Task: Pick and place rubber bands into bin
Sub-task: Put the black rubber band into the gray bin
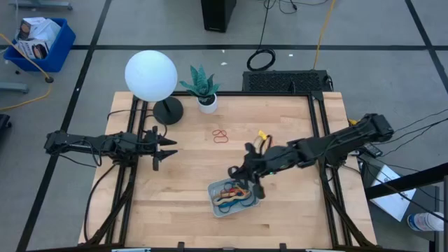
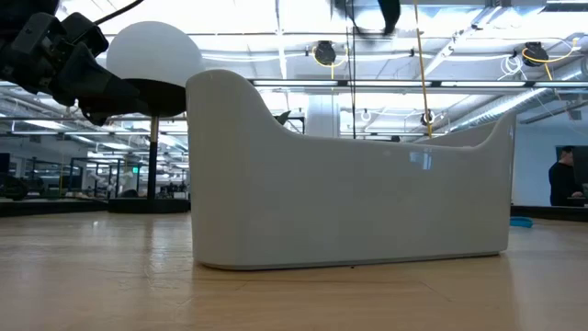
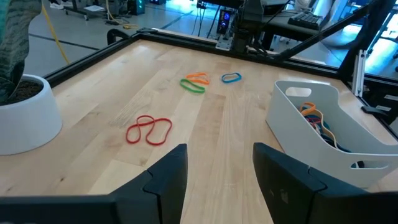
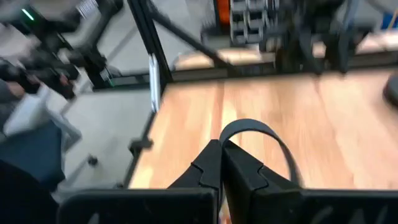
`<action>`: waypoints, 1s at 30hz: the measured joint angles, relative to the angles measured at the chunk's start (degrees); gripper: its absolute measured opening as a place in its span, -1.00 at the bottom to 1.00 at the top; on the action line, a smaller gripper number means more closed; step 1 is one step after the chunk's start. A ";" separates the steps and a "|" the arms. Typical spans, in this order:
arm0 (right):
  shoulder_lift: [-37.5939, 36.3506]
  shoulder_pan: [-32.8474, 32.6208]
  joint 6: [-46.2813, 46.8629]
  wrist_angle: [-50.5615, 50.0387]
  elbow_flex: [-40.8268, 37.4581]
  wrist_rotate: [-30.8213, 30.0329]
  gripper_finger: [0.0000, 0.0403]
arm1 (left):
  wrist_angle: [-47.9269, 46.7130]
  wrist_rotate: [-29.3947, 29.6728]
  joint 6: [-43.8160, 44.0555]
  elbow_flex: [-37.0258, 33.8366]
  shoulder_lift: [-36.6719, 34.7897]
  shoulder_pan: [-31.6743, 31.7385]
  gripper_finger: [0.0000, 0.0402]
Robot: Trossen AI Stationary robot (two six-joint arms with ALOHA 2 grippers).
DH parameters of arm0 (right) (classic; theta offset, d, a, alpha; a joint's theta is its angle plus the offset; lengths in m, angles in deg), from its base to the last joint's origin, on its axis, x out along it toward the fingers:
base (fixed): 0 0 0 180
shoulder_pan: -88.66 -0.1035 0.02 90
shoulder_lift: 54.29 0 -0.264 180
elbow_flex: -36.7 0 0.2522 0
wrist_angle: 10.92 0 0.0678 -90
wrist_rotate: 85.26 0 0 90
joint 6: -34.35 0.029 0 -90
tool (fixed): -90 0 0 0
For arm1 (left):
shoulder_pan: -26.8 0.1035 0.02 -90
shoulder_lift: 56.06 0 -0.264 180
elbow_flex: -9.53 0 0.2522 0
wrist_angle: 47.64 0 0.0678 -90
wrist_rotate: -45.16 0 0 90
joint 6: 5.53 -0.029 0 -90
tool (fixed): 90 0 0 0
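The right gripper (image 1: 246, 171) is hovering high above the far edge of the bin (image 1: 216, 208), which is sitting near the front middle of the table (image 1: 189, 210), and its fingers are pinched together on a black rubber band (image 4: 256, 134) whose loop is arching up from the tips in the right wrist view. The step in hand looks like the carry: a band is being brought to the bin, where several rubber bands (image 1: 234, 195) are already lying in a tangle of colours. The next move probably calls for shifting the gripper a little nearer the bin's middle, lowering it, and parting the fingers so the floppy loop drops inside rather than draping over the wall. The left gripper (image 1: 162, 146) is waiting on the left side of the table with its fingers spread and nothing between them. More work is remaining: a red band (image 3: 149, 130) is lying on the wood beyond the bin, and orange, green (image 3: 193, 86) and blue (image 3: 231, 78) ones are lying farther off toward the right.
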 joint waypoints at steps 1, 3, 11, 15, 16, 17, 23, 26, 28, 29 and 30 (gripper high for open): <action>1.20 0.02 0.53 -0.02 0.00 0.14 -1.00 | -0.02 0.00 0.00 0.00 -0.02 0.00 -0.06; 3.34 0.04 1.13 -0.31 0.00 1.36 -1.00 | -0.04 0.00 0.00 0.00 -0.01 -0.01 -0.06; 10.38 0.04 2.49 -1.70 -0.02 3.50 -1.00 | -0.69 0.00 0.04 0.00 -0.02 0.00 -0.06; 13.07 0.04 3.42 -3.88 -0.02 4.53 -1.00 | -1.35 0.00 0.04 0.00 -0.02 -0.02 -0.06; 13.80 0.04 3.44 -4.81 -0.02 4.53 -1.00 | -1.51 0.00 0.04 0.00 -0.02 -0.02 -0.06; 14.57 0.04 3.46 -5.47 -0.02 4.53 -1.00 | -1.55 0.00 0.03 0.00 0.00 -0.02 -0.06; 17.87 0.31 3.58 -8.86 -0.07 6.93 -1.00 | -1.55 0.00 -0.13 0.00 -0.02 -0.02 -0.06; 19.33 0.54 4.45 -9.70 -0.07 8.47 -1.00 | -1.66 0.00 -0.15 0.00 -0.02 -0.02 -0.06; 20.08 0.56 4.40 -11.10 -0.09 8.80 -1.00 | -1.64 0.00 -0.09 0.00 -0.02 0.00 -0.06; 20.49 0.56 4.36 -11.31 -0.09 8.79 -1.00 | -1.64 0.00 -0.09 0.00 0.00 0.00 -0.06; 20.82 0.56 4.34 -11.90 -0.09 8.82 -1.00 | -1.58 0.00 -0.07 -0.02 -0.01 -0.01 -0.06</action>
